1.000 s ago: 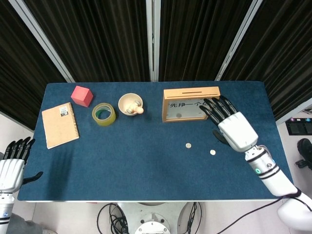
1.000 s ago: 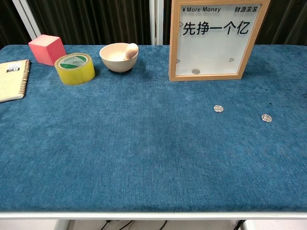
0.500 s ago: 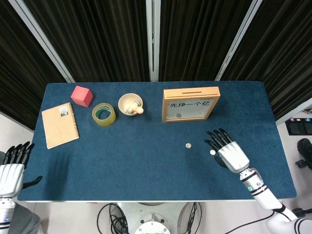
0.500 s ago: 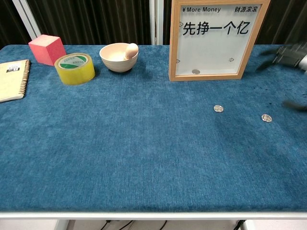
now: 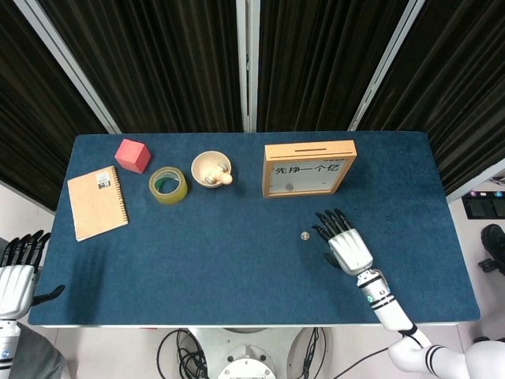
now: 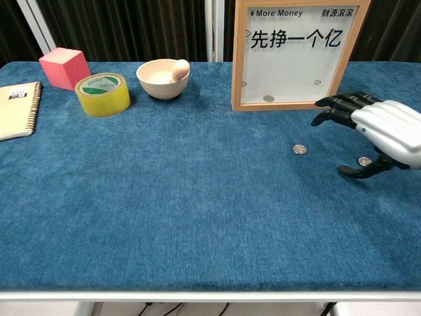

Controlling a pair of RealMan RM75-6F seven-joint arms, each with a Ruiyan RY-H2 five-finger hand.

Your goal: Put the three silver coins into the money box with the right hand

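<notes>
Care suits the spread, empty white right hand [image 6: 385, 135]: lower over the small round silver coin [image 6: 364, 161] and pinch squarely.

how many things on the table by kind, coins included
coins: 3, one in the money box, one loose coin, one under the right hand
money box: 1
bowl: 1
tape roll: 1
pink block: 1
notebook: 1
pestle in the bowl: 1
total: 9
</notes>
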